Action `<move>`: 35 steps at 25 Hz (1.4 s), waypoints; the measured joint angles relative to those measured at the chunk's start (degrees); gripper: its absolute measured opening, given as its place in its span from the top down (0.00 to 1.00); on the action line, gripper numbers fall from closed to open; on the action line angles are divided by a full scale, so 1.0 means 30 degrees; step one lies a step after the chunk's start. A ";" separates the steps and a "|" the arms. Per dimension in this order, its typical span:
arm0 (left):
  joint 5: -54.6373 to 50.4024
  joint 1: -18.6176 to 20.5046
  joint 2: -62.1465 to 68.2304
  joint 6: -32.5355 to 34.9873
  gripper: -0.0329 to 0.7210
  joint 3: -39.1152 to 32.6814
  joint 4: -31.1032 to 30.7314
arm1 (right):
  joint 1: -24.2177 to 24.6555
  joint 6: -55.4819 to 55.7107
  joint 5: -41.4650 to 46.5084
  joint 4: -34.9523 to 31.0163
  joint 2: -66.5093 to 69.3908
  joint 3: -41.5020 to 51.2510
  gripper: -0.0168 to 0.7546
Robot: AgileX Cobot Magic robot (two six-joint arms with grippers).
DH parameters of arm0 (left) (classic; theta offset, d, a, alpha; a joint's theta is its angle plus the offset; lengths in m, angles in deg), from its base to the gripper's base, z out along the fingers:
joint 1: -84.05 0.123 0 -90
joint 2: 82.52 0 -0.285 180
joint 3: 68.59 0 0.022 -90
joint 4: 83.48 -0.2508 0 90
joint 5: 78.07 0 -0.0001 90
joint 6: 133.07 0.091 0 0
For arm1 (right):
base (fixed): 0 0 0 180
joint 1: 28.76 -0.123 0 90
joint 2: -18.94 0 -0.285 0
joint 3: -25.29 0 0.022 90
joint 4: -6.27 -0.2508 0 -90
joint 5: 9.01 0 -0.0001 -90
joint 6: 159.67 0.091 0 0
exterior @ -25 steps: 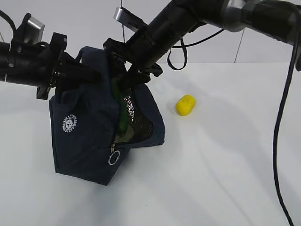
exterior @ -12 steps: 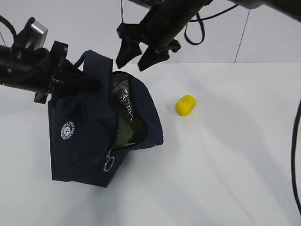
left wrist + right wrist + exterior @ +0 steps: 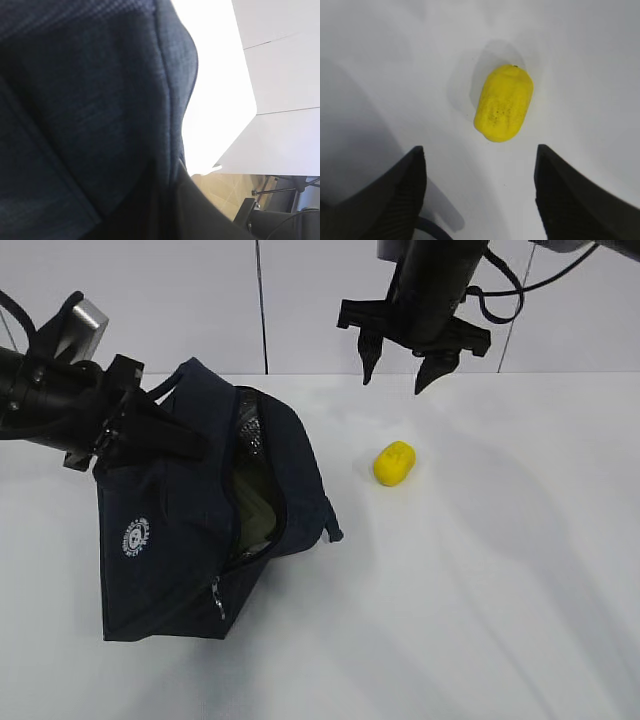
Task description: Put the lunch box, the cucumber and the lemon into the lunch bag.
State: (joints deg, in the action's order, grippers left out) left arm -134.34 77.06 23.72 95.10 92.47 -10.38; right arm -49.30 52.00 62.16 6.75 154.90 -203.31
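Hovering wide open above the lemon [image 3: 395, 463], lying alone on the worktop [image 3: 500, 570] right of the lunch bag [image 3: 190, 530]; holding that bag's rim in a closed left gripper [image 3: 150, 430], something pale showing inside.

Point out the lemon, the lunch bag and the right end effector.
lemon [image 3: 395, 463], exterior view, middle of its yellow body.
lunch bag [image 3: 160, 550], exterior view, navy side panel near the white logo.
right end effector [image 3: 402, 368], exterior view, midway between its open fingertips.
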 joint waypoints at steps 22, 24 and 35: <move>-0.0386 0.0000 0.0000 0.0000 0.97 0.0000 -0.0043 | 0.0000 0.5236 -0.0070 0.1453 0.3250 0.0011 0.14; -0.0398 0.0000 0.0000 0.0000 0.97 0.0000 -0.0043 | 0.0000 0.5369 -0.0076 0.1491 0.3250 0.0011 0.14; -0.0495 0.0000 0.0000 0.0000 0.97 0.0000 -0.0043 | 0.0000 0.5659 -0.0522 0.1489 0.4188 0.0011 0.16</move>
State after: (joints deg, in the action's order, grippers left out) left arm -135.82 77.06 23.72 95.10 92.47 -10.51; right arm -49.30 68.98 60.59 11.22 167.46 -203.28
